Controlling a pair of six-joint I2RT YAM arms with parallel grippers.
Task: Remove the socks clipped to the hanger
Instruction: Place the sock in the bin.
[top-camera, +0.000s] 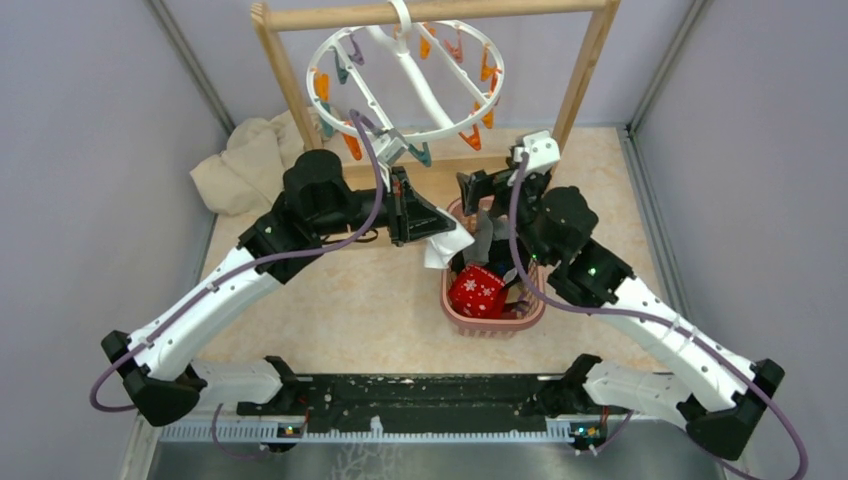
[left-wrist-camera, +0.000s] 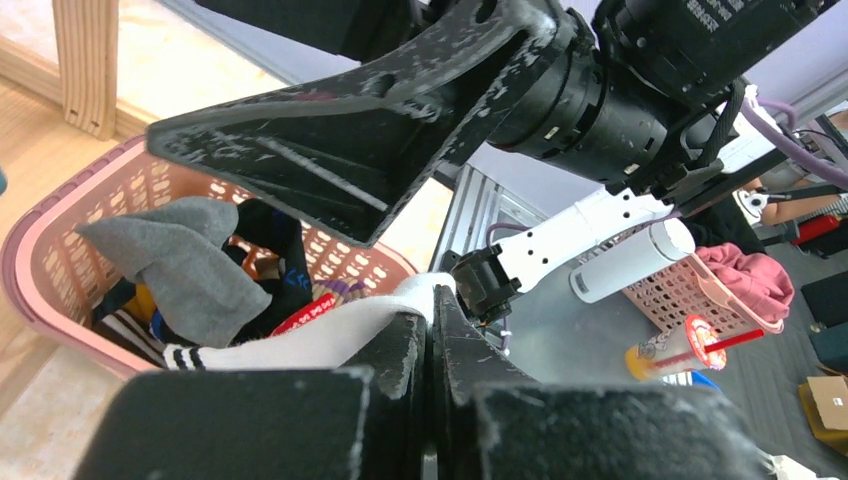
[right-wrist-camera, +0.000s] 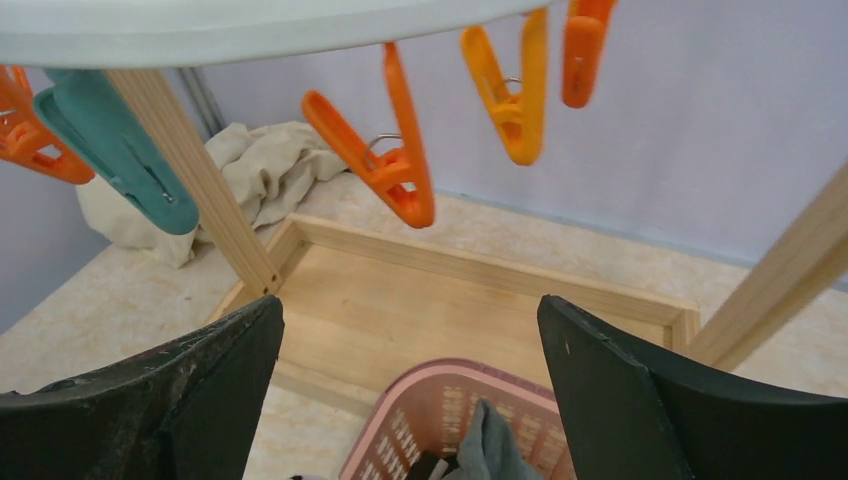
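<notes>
One white sock (left-wrist-camera: 330, 335) pinched tight in left end effector (left-wrist-camera: 430, 312) at left rim of pink basket (top-camera: 495, 328); right end effector (right-wrist-camera: 408, 312) spread wide, empty, under hanger (right-wrist-camera: 250, 15) by worktop's far edge; grey sock (top-camera: 483, 235), red sock (top-camera: 477, 290) in basket

Splayed pincer (right-wrist-camera: 408, 330) beneath orange clips (right-wrist-camera: 395, 175)

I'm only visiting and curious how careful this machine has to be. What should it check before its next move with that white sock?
1. Left gripper shut on the white sock: ok.
2. White sock fully over the pink basket: cannot tell; it hangs at the rim.
3. Right gripper open and empty: ok.
4. Hanger clips in view free of socks: ok.
5. The two grippers apart from each other: ok.
</notes>
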